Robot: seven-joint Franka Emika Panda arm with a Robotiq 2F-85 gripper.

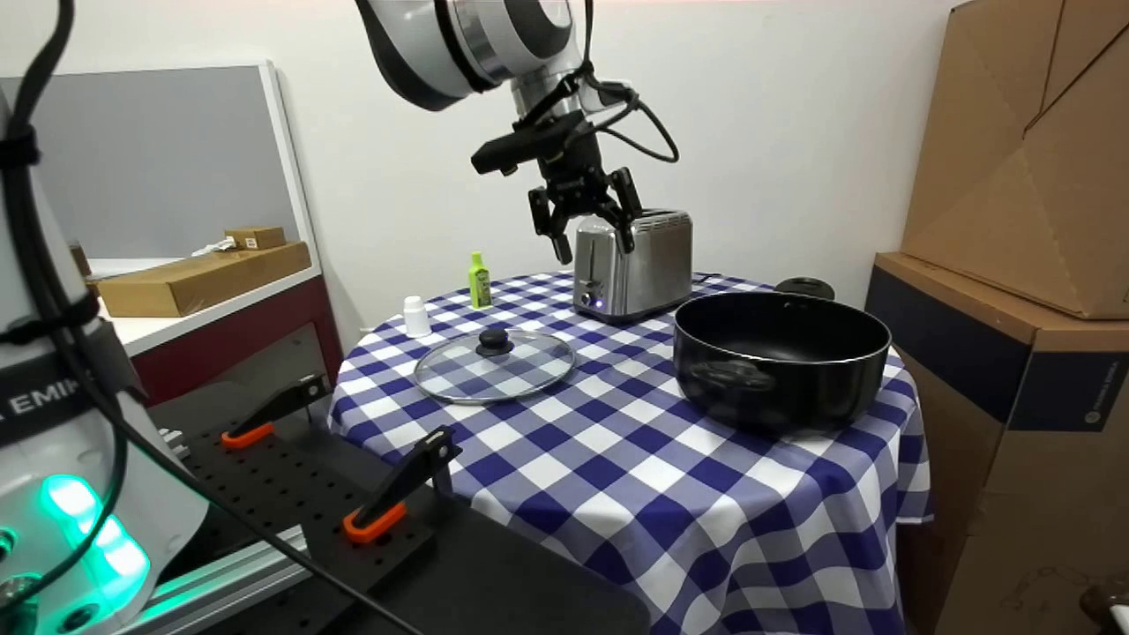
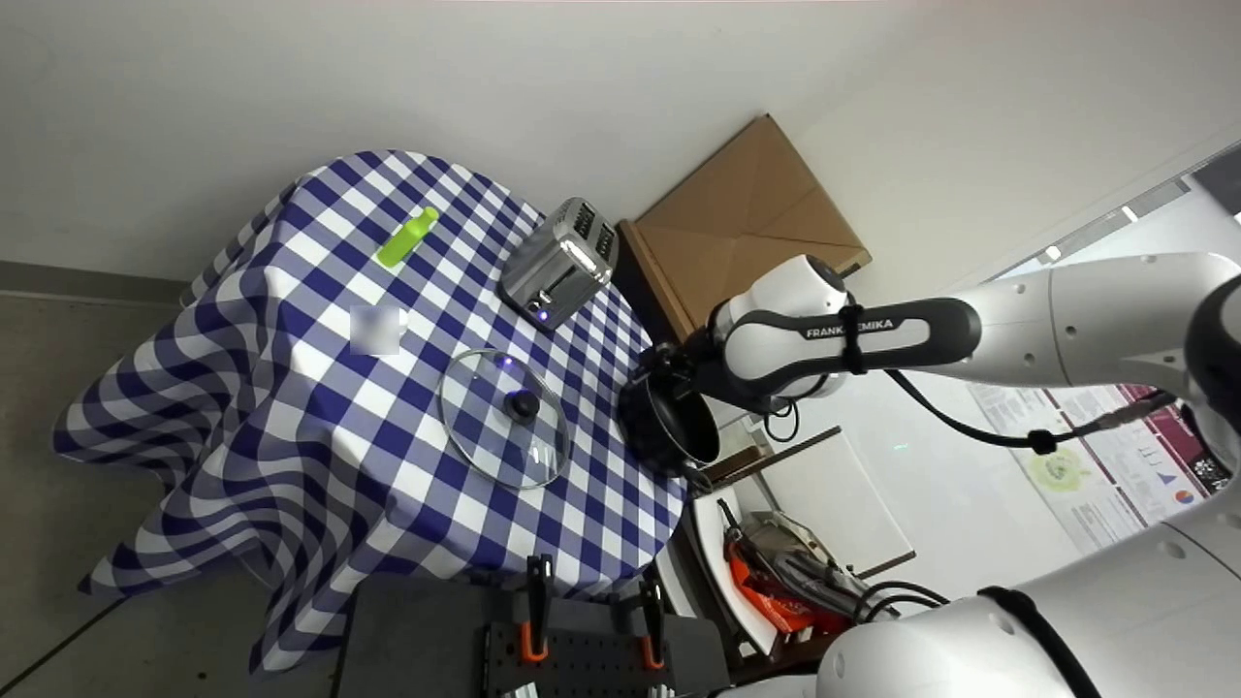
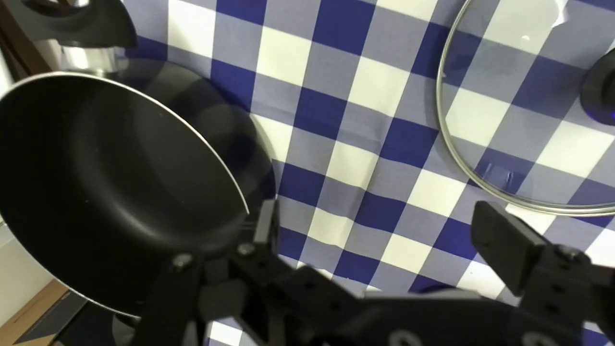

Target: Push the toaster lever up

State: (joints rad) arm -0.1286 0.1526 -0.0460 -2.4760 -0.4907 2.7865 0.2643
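Observation:
The silver toaster (image 1: pixel 660 260) stands upright at the back of the checked table. It also shows in an exterior view (image 2: pixel 543 267), with a small purple light low on its front. The lever is on that front face, but it is too small to tell its height clearly. My gripper (image 1: pixel 594 251) is open and empty, pointing down, well above the table. In an exterior view it overlaps the toaster, but in an exterior view (image 2: pixel 669 364) it appears over the pot side. In the wrist view the open fingers (image 3: pixel 375 211) have only tablecloth between them. The toaster is almost out of the wrist view.
A black pot (image 1: pixel 785 388) stands at the table's right, also in the wrist view (image 3: pixel 144 158). A glass lid (image 1: pixel 494 366) with a black knob lies flat. A green bottle (image 1: pixel 479 284) and a white cup (image 1: pixel 416 317) stand behind. Cardboard boxes (image 1: pixel 1032 176) stand beyond the pot.

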